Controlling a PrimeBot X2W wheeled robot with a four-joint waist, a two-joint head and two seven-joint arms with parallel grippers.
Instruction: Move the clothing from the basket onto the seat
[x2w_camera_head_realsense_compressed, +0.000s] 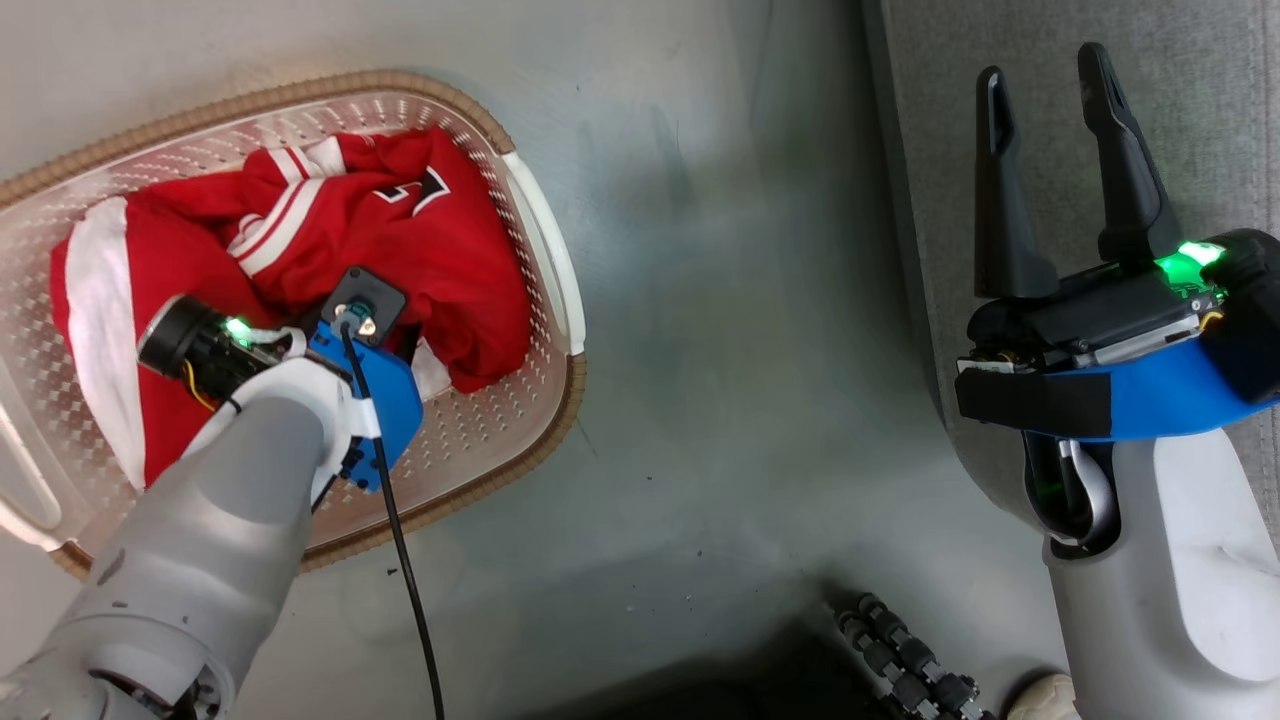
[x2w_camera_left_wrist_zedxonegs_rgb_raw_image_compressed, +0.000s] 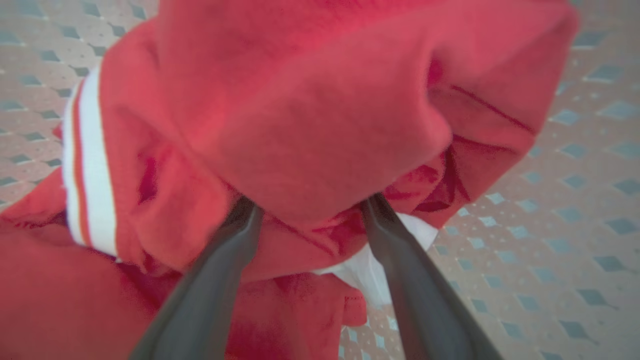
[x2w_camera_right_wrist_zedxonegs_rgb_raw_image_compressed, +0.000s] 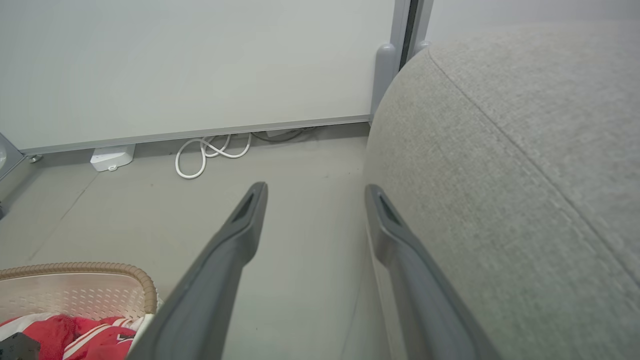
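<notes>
Red clothing (x2w_camera_head_realsense_compressed: 400, 250) fills the basket (x2w_camera_head_realsense_compressed: 545, 260); our left gripper (x2w_camera_left_wrist_zedxonegs_rgb_raw_image_compressed: 310, 202), spread wide like the empty right gripper (x2w_camera_head_realsense_compressed: 1040, 65), straddles a fold; we should close it.

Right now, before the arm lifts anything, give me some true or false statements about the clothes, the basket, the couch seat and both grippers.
1. The clothing lies inside the basket. True.
2. The left gripper is shut on the clothing. False: its jaws stand open, with a fold of red fabric between them.
3. The right gripper is open and holds nothing. True.
4. A red garment already lies on the seat. False: all the red fabric in view is in the basket.
5. The basket stands on the seat. False: it stands on the floor, apart from the seat.
</notes>
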